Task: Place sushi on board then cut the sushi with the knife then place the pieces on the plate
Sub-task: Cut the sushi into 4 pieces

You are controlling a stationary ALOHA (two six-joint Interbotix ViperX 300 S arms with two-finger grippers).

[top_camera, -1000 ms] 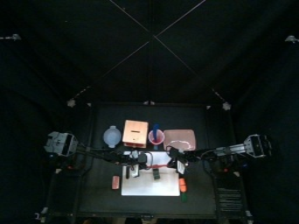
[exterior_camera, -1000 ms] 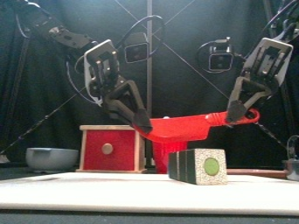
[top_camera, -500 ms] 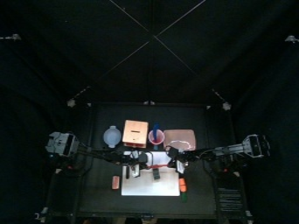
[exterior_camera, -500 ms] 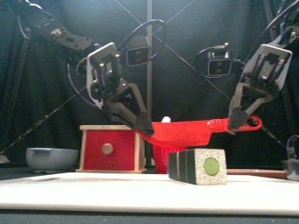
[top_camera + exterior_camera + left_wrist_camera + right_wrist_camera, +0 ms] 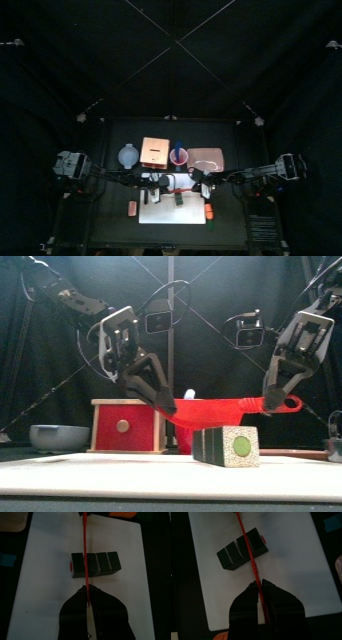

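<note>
Red knife (image 5: 221, 408) sits level, seemingly just above the sushi roll (image 5: 227, 446) on the white board (image 5: 107, 471). Left hand (image 5: 166, 407) and right hand (image 5: 278, 406) each clamp one end.

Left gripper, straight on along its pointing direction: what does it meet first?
Most likely the sushi roll, lying on the white board just ahead of the left gripper; the red knife it grips would touch first. Depth is unclear.
</note>
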